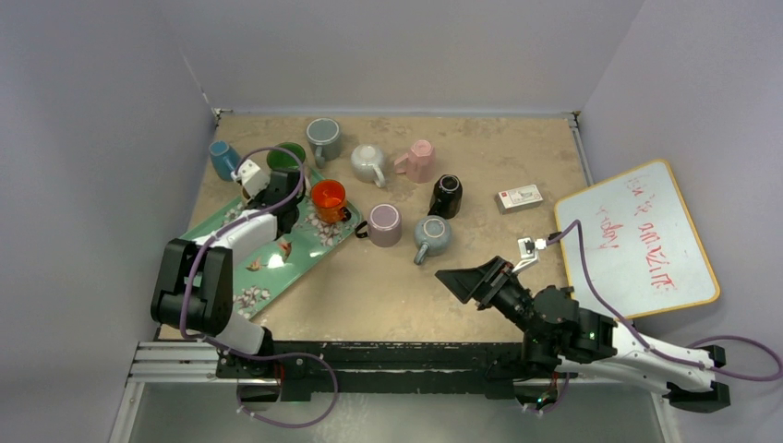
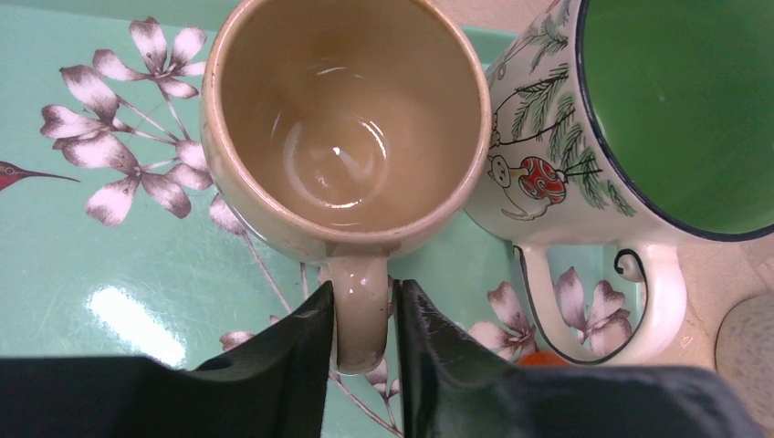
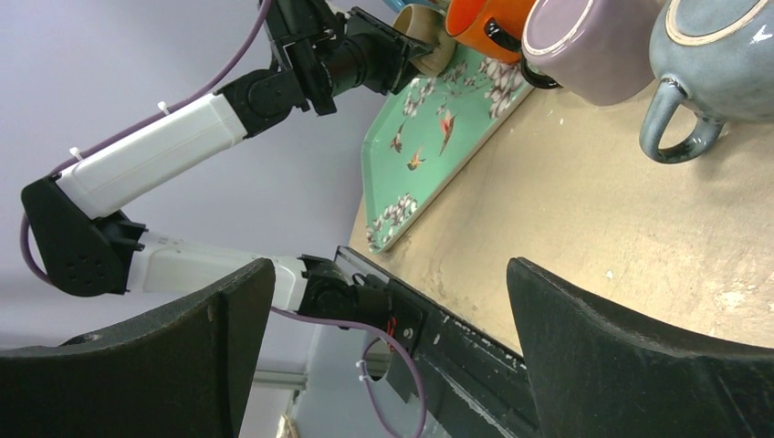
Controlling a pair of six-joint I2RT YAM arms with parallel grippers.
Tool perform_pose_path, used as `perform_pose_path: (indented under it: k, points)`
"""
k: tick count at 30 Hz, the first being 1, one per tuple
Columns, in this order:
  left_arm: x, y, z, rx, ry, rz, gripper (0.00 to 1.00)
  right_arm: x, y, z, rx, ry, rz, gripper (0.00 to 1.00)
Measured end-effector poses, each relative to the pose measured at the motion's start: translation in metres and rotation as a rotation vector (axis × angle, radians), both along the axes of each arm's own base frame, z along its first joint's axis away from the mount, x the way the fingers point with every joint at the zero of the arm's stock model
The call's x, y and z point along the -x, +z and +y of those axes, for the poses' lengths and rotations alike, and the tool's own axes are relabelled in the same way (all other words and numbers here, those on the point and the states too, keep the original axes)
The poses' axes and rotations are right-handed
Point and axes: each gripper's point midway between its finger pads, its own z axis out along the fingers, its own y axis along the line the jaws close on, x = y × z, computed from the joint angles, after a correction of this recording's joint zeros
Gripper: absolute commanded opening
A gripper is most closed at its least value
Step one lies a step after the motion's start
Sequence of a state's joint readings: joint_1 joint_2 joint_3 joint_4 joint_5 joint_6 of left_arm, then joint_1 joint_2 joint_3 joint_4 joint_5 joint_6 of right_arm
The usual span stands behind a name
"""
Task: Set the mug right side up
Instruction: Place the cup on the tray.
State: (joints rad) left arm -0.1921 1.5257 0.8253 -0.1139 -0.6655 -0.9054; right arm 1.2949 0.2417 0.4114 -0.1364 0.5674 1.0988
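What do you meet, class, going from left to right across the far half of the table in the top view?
Blue mug, green mug, grey mug, white mug, pink mug, black mug, small box, whiteboard.

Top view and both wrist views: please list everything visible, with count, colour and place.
table: one, tan, under everything
tray: one, mint green with flowers, left side
beige mug: one, beige, upright on the tray
green-lined mug: one, white outside, beside the beige mug
orange mug: one, orange, right edge of the tray
blue mug: one, blue, far left corner
grey mug, white mug, pink mug: one each, far row
black mug, lilac mug, grey-blue mug: one each, middle
box: one, white and red, right of the black mug
whiteboard: one, white with red writing, right edge
left end effector: one, black, astride the beige mug's handle
right end effector: one, black, open, empty, above the near edge
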Motion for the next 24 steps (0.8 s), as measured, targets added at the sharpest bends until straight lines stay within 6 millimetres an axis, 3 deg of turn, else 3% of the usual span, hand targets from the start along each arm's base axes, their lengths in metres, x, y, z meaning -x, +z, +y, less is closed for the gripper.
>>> perform_pose_path:
  k: [10,24]
  points:
    - [0.0,0.001,-0.005,0.027,-0.024,0.054,0.41,-0.001,-0.006,-0.001,0.04,-0.008,0.013,0.99]
    - [-0.003,0.012,-0.002,0.046,-0.02,0.019,0.28,-0.003,-0.013,0.003,0.068,-0.014,0.025,0.99]
